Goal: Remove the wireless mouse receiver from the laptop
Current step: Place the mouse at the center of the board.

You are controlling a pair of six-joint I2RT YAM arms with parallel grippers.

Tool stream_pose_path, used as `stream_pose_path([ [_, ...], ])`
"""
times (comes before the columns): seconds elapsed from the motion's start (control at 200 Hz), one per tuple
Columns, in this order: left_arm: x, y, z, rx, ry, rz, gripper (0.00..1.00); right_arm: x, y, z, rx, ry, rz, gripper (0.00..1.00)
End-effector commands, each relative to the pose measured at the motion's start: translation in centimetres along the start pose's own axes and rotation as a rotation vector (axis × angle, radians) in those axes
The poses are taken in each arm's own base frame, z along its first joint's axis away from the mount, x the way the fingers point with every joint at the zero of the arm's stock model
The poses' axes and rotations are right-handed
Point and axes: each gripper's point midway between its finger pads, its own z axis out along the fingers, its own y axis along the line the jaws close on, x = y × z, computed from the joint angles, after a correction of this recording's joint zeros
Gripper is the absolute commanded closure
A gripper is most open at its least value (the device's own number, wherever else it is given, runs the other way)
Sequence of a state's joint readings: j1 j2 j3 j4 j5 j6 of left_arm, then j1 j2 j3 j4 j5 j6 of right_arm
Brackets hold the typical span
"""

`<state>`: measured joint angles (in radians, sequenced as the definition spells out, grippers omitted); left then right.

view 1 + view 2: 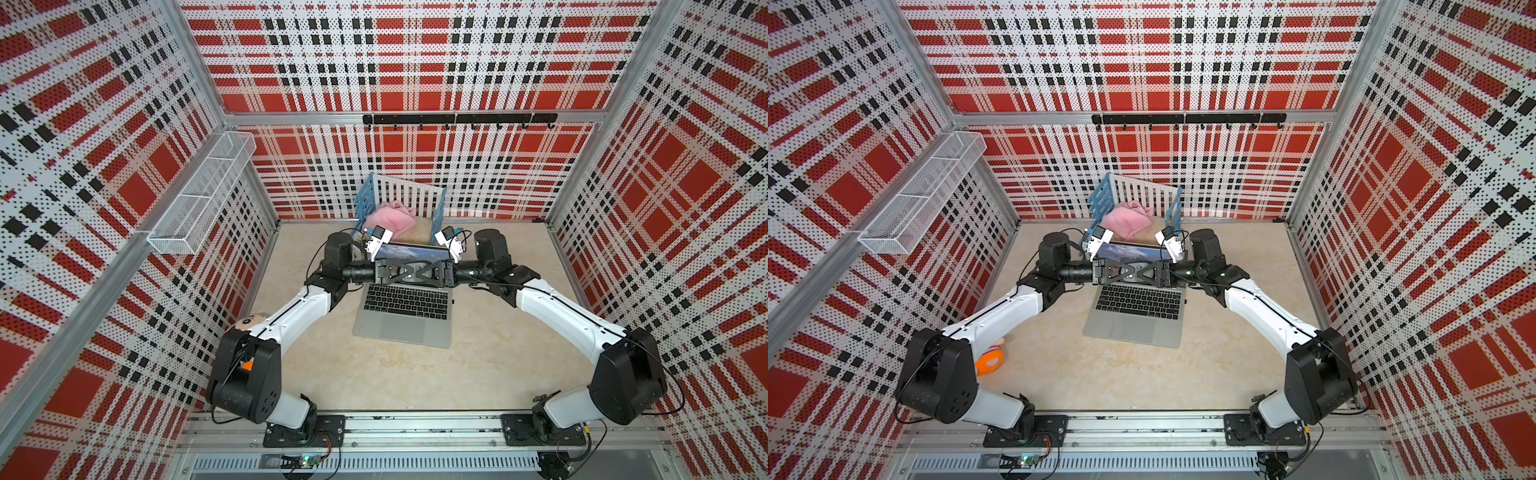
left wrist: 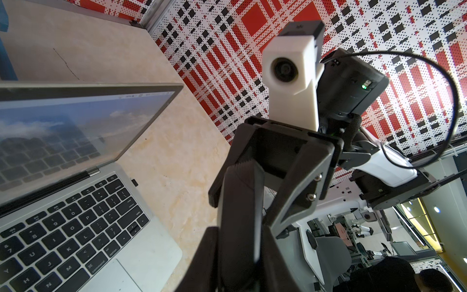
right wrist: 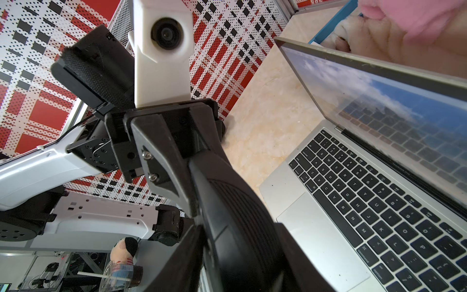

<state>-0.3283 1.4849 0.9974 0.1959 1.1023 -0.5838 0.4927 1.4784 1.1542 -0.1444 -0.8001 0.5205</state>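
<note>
You have the laptop lying open in the middle of the table, its screen toward 12 o'clock. The wireless mouse receiver sits plugged into the laptop's 3 o'clock edge, level with the top key row; in a top view it is only a tiny dark stub. Your two arms reach in from 9 and 3 o'clock and meet tip to tip above the hinge, so the left gripper and the right gripper overlap in a cross in both top views. Neither touches the receiver. The right gripper's jaws stand apart in the left wrist view with a black mouse between them. The left gripper is closed on the mouse, though its fingers are foreshortened and overlap the other pair. At 12 o'clock behind the screen stands a blue-and-white crate with pink cloth inside.
</note>
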Motion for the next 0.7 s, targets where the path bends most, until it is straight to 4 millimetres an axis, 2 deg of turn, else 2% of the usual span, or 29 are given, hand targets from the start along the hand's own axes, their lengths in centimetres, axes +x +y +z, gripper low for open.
stream_pose_path([
  [0.0,-0.1,-0.6,-0.3,0.007,-0.010,0.015,1.00,-0.2,1.1,0.3,-0.044,0.001,-0.044,0.51],
  [0.14,-0.1,-0.6,-0.5,0.009,-0.012,0.014,1.00,0.1,1.3,0.4,-0.070,0.012,-0.038,0.44],
  [0.271,-0.2,-0.6,-0.8,0.007,-0.017,0.015,1.00,0.3,1.3,0.5,-0.079,0.021,-0.037,0.44],
  [0.396,-0.3,-0.4,-1.0,0.003,-0.021,0.013,1.00,0.7,1.2,0.7,-0.091,0.038,-0.028,0.46],
  [0.696,-0.2,-0.6,-0.8,0.008,-0.017,0.015,1.00,1.3,0.7,0.8,-0.087,0.048,-0.017,0.60],
])
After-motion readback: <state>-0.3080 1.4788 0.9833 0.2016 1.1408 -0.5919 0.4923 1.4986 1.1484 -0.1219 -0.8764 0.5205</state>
